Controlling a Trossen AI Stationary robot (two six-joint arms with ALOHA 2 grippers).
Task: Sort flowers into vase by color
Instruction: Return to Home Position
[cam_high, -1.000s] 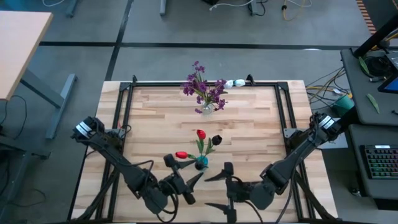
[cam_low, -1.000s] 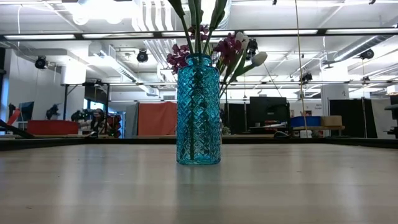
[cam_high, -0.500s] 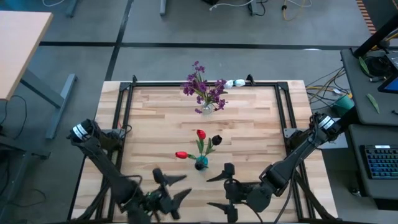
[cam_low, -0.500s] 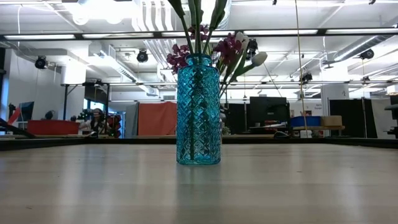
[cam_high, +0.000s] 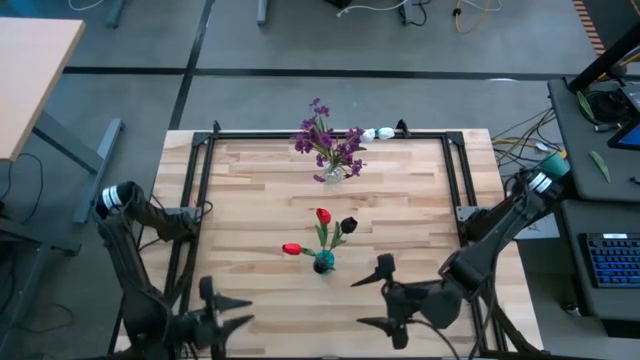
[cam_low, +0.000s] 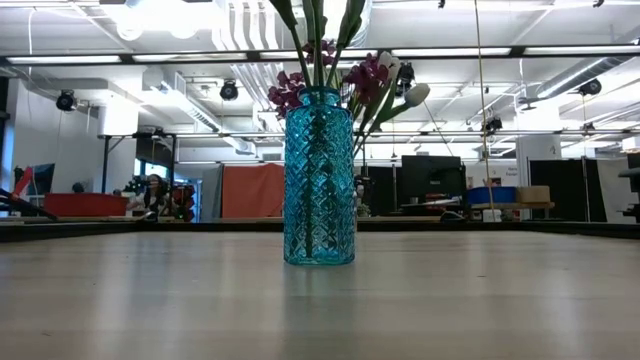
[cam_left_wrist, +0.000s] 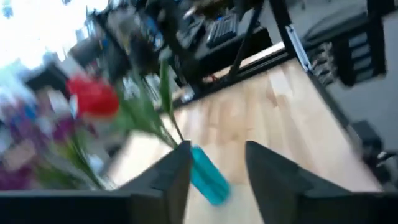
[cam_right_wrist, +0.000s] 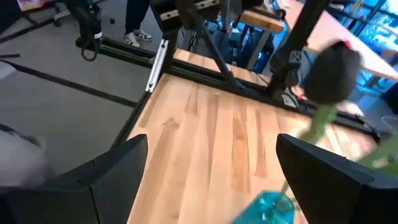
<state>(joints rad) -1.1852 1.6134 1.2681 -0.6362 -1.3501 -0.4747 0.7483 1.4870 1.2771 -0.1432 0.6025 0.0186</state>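
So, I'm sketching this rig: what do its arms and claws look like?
The left arm and right arm are black, slim and jointed, each ringed with a white-striped band at one joint. The left claw and right claw each carry two flat, black, tapering fingers.

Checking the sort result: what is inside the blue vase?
Two red flowers and one near-black bloom stand in the blue vase. Their stem ends cannot be made out through the patterned glass.

Left end effector (cam_high: 226, 308) pulled back.
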